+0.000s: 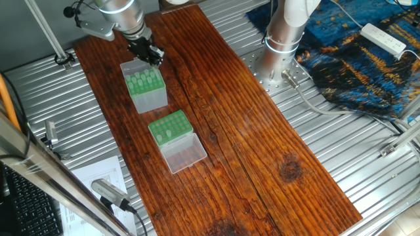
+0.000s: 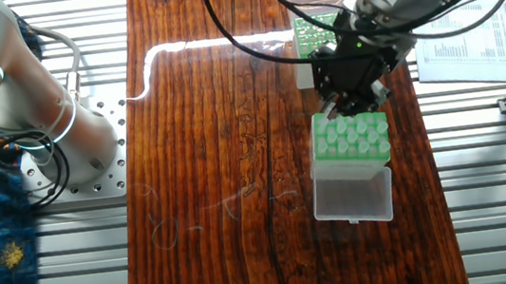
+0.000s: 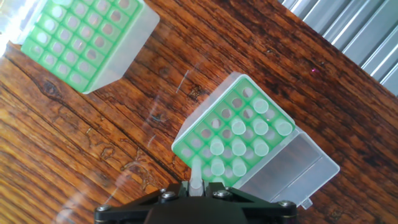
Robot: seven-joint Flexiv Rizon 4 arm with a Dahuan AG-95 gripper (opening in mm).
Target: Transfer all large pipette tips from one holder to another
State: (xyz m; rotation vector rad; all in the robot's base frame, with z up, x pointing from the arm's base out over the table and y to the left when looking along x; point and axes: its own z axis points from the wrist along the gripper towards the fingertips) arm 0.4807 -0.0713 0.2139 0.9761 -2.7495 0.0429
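**Hand view – one tip in the claw, low rack up and to the left**

We see the gripper [image 3: 196, 188] clenched on a single large pipette tip [image 3: 196, 174]. The tip's long axis runs along the fingers, wide end in the jaws and narrow end down toward the table, so it stands roughly upright. It hangs over the near corner of the taller grey-sided holder [image 3: 205, 124]; we cannot tell whether its point is clear of the hole.

The coming move turns on where the low green rack [image 3: 46, 37] lies. From the claw it is up and to the left in this view, well apart from the holder with bare wooden board [image 3: 124, 137] between them. In one fixed view the rack sits nearer the camera than the holder, with its clear lid [image 1: 185, 154] folded open on the far side from the claw. Only one of the two arms holds the tip, and we judge it must lift straight before crossing.

Counted – two boxes, one tip held, and about nine tips standing in the holder [image 3: 239, 147], clustered toward its grey side. All but a couple of the rack's holes look empty from here, though we cannot be sure
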